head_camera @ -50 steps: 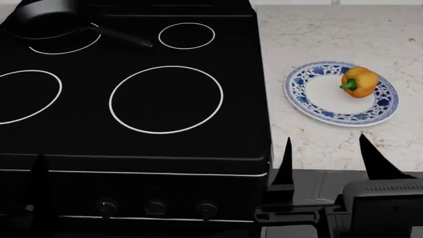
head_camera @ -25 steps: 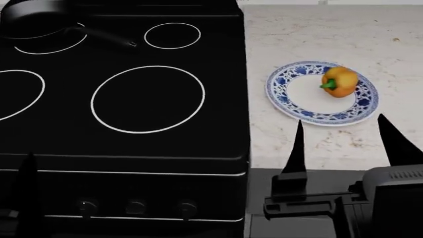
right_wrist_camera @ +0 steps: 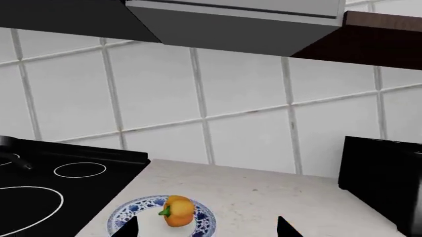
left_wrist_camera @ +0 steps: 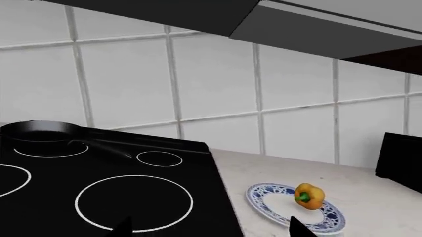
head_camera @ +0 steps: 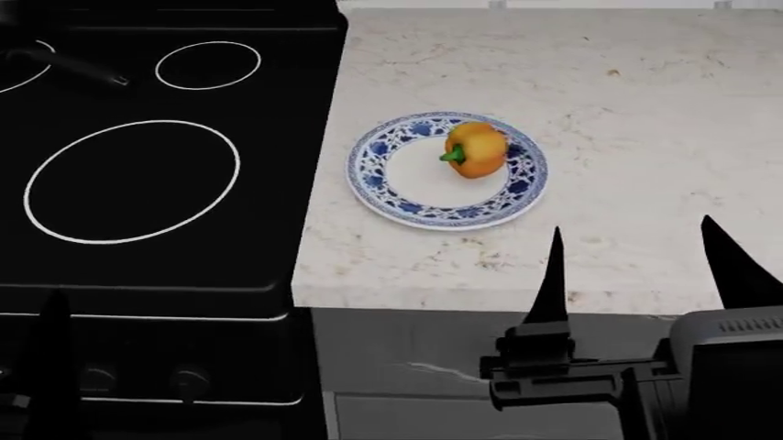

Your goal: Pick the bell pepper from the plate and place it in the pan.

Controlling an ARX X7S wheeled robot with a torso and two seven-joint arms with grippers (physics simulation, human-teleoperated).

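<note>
the view is being shifted rightward along the counter [head_camera: 636,110], so the plate [head_camera: 370,174] is now being centred ahead of the spread, empty right gripper [head_camera: 630,266], easing the reach. the lobed, glossy orange pepper [head_camera: 476,149] is lying on the plate's far side, away from the stove [head_camera: 159,238] edge. the pan [left_wrist_camera: 39,132] is being left at the stove's far-left corner. the left gripper [left_wrist_camera: 207,228] is also spread.

I see the orange-yellow bell pepper [head_camera: 478,149] lying on its side on the plate [head_camera: 380,174], off-centre toward the blue floral rim, green stem sideways. The black pan [left_wrist_camera: 41,133] sits well apart from the plate.
</note>
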